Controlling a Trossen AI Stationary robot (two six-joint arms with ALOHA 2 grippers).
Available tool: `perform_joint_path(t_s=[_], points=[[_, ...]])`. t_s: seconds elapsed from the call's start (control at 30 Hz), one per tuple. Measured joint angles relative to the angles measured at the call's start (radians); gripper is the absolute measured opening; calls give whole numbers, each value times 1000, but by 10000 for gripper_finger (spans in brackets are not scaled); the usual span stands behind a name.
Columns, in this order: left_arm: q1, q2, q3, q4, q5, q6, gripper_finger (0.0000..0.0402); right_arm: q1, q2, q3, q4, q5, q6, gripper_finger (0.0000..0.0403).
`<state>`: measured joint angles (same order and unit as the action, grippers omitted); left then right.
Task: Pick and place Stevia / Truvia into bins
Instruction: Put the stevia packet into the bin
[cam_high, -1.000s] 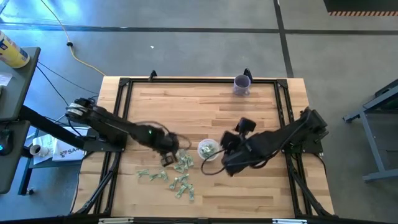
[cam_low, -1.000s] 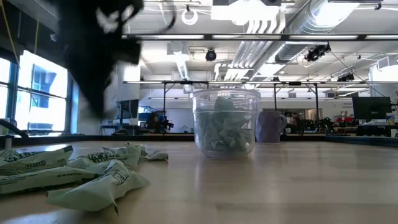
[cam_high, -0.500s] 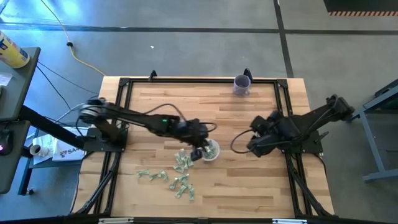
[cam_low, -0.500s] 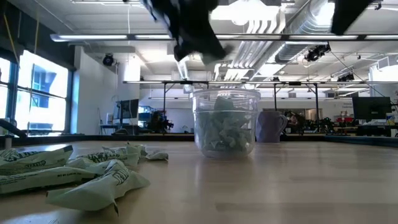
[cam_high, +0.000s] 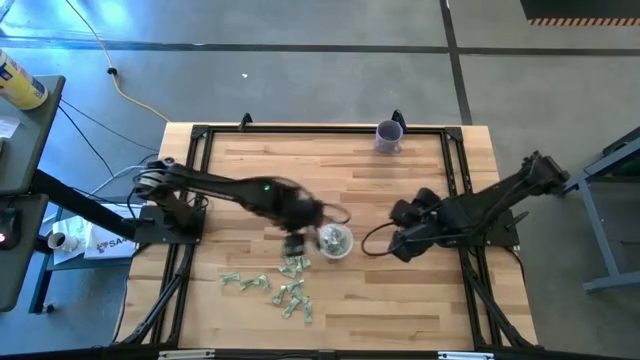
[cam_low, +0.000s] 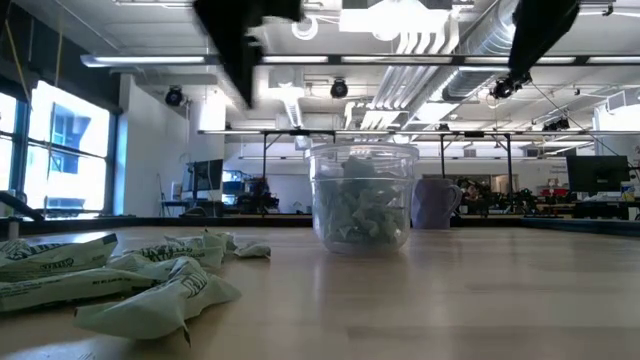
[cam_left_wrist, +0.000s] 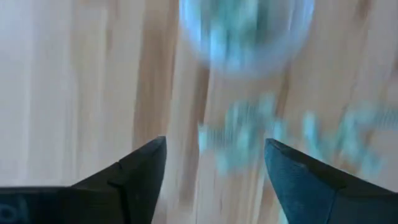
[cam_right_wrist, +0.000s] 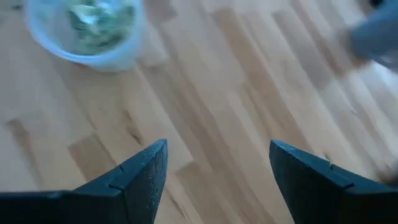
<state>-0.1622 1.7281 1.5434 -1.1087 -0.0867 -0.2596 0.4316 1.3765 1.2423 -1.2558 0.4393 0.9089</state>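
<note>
Room: open workshop with pipes and strip lights overhead, seen level across the wooden counter (cam_high: 420, 300).
Cup: clear cup (cam_high: 335, 241) sits near the middle of the counter, already holding a good heap of green sachets; low view shows it (cam_low: 363, 197) well filled.
Sachets: loose sachets (cam_high: 285, 283) lie scattered on the near-left side, just beside the cup, handy for short trips.
Left tool: left tool (cam_high: 295, 240) hangs just left of the cup, over the top of the pile; fingers spread apart and nothing between them in its wrist view (cam_left_wrist: 214, 171), so my read is it's set up for another pick.
Right tool: right tool (cam_high: 398, 243) waits right of the cup, well apart from it; fingers wide open and empty (cam_right_wrist: 217, 171), likely parked out of the way.
Purple cup: purple cup (cam_high: 389, 135) stands alone at the far edge, untouched by either arm.
Views: overhead view lays out who is where; low view alone shows the fill level and sachets (cam_low: 120, 275) up close; left wrist view shows the cup (cam_left_wrist: 245, 34) and sachets (cam_left_wrist: 249, 134) ahead of the fingers.
</note>
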Motion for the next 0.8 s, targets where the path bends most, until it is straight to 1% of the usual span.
perform_joint_path(t_s=[0.07, 0.13, 0.23, 0.37, 0.47, 0.6, 0.7, 0.8], points=[[-46, -35, -76, -69, -18, -54, 312, -9, 25, 0, 39, -22, -44, 271], [-106, -80, -183, -70, -22, -119, 310, -15, 46, 0, 48, -32, -48, 271], [-213, -175, -333, -5, -11, -238, 295, -11, 69, 0, 53, -51, -27, 271], [-348, -268, -501, 81, 26, -383, 272, 3, 85, 0, 75, -85, -1, 271], [-444, -310, -592, 110, 48, -456, 264, 11, 85, 0, 102, -108, 38, 271], [-543, -316, -680, 118, 60, -508, 262, 24, 85, 0, 140, -113, 80, 271], [-596, -315, -745, 141, 86, -551, 265, 37, 85, 0, 163, -106, 82, 271], [-620, -316, -787, 223, 101, -589, 266, 37, 85, 0, 161, -103, 85, 271]])
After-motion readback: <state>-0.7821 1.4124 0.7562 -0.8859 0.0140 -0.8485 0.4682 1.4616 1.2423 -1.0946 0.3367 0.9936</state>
